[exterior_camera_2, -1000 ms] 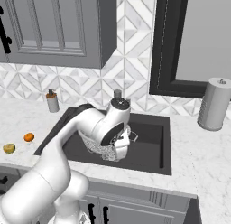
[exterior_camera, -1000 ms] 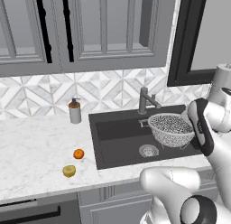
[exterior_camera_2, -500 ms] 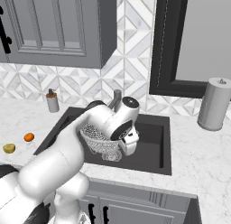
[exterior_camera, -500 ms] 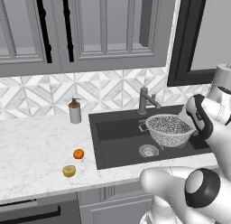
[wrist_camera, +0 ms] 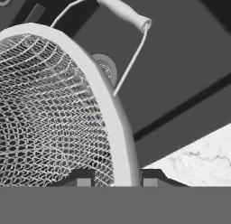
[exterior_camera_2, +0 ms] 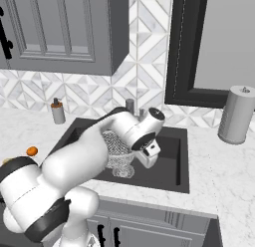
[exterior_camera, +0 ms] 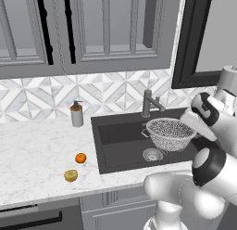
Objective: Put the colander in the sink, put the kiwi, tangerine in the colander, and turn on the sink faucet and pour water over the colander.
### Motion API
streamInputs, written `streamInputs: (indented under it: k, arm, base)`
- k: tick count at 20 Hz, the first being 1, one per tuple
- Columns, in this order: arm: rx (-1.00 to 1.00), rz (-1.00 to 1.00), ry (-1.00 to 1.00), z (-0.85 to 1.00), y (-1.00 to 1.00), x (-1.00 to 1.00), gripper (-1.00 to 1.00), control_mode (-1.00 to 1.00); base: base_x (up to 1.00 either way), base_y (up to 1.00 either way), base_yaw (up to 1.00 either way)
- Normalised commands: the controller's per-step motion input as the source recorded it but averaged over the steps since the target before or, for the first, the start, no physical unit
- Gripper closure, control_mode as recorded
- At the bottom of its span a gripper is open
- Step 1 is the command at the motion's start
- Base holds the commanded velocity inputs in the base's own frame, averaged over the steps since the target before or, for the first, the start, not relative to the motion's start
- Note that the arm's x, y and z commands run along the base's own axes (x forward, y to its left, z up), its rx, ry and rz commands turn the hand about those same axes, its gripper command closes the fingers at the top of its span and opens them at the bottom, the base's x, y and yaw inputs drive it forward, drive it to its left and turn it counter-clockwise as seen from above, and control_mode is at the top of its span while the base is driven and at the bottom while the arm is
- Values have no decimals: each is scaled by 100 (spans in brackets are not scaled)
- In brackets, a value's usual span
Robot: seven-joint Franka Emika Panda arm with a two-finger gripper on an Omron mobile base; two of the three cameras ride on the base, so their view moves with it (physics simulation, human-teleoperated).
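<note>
Gripping the colander (wrist_camera: 58, 110) by its rim, the hand (wrist_camera: 113, 177) has its two tips clearly apart, one inside the mesh wall and one outside, as the hand view shows at its bottom centre. That edge grip explains the tilt: the bowl hangs from one side instead of sitting level. In the left base view the colander (exterior_camera: 170, 133) sits at centre right of the frame, over the dark sink (exterior_camera: 115, 131), with the round silver drain (exterior_camera: 152, 154) just below and left of it. Whether its base touches the basin floor I cannot tell; it looks slightly raised. The sink faucet (exterior_camera: 149, 103) stands just behind it at the basin's back edge, so a bowl set down here would probably lie within reach of the spout.

On the white marble worktop (exterior_camera: 37, 150), at lower left of the frame, the tangerine (exterior_camera: 80, 157) and the kiwi (exterior_camera: 71, 175) lie near each other and well apart from the sink, untouched. A grey soap pump bottle (exterior_camera: 76, 114) stands farther back by the tiled wall. My reading is that setting the colander down is the step in hand, with both fruits and the water not yet dealt with.
</note>
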Motion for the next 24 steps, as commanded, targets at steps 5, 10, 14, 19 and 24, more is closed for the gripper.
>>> streamInputs:
  k: [5,10,14,19,24]
  arm:
    - [10,4,0,-21,0,11,100,-100]
    - [2,0,0,-22,-1,20,100,-100]
    - [0,0,0,-23,0,26,100,-100]
    - [0,0,0,-25,4,27,100,-100]
    - [0,0,1,-28,6,30,100,-100]
  base:
    - [0,0,0]
    - [0,0,0]
    - [0,0,0]
    - [0,0,0]
    - [0,0,0]
